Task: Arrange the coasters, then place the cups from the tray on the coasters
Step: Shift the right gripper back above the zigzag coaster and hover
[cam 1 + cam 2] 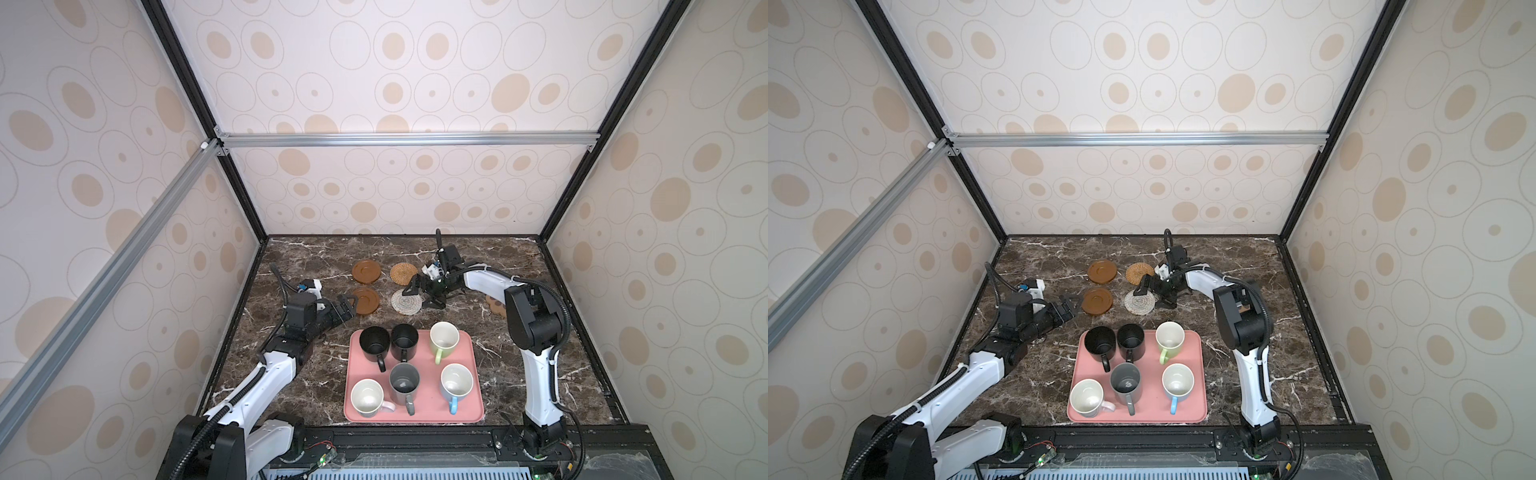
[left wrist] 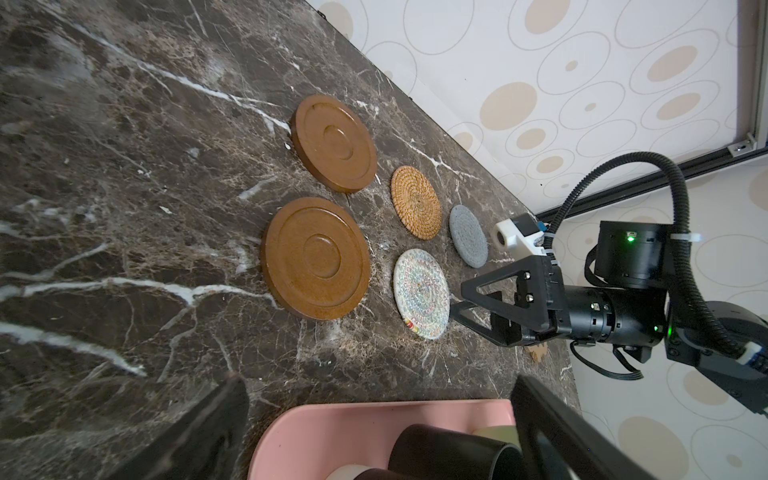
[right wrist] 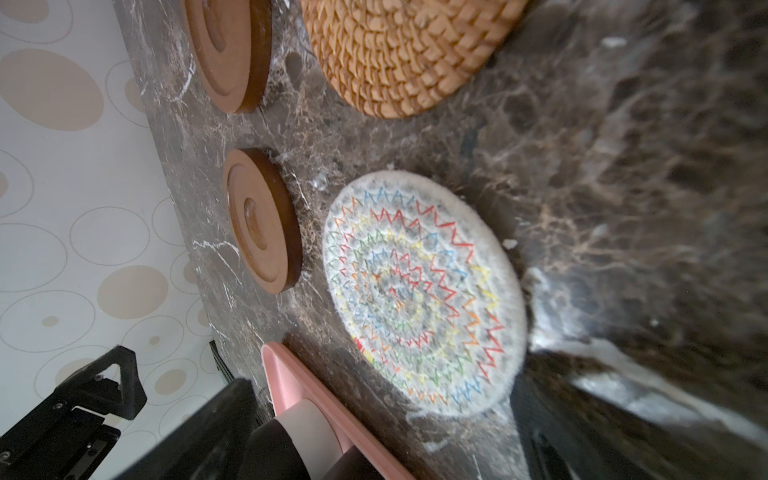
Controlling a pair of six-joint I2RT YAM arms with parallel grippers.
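Pink tray point(image 1: 415, 411) nearest, flat on the dark marble counter point(image 1: 291, 374); rounded corners, low rim. Six mugs stand upright on it.

Near row: white mug point(image 1: 367, 397) with pinkish handle, grey mug point(image 1: 404, 384), light blue mug point(image 1: 456, 382). Far row: black mug point(image 1: 374, 343), second black mug point(image 1: 404, 337), light green mug point(image 1: 444, 340).

Beyond the tray:
- left gripper point(image 1: 351, 308): jaws apart, empty, just beside the near wooden disc point(image 1: 365, 301).
- right gripper point(image 1: 419, 298): jaws apart, low at the rim of the whitish woven coaster point(image 1: 403, 303), which has coloured zigzag stitching. Contact unclear.

Farther back: far wooden disc point(image 1: 367, 272), rattan coaster point(image 1: 403, 273), blue-grey woven coaster point(image 2: 468, 242). Paw-shaped coaster point(image 1: 494, 307) off right, partly behind the right arm.
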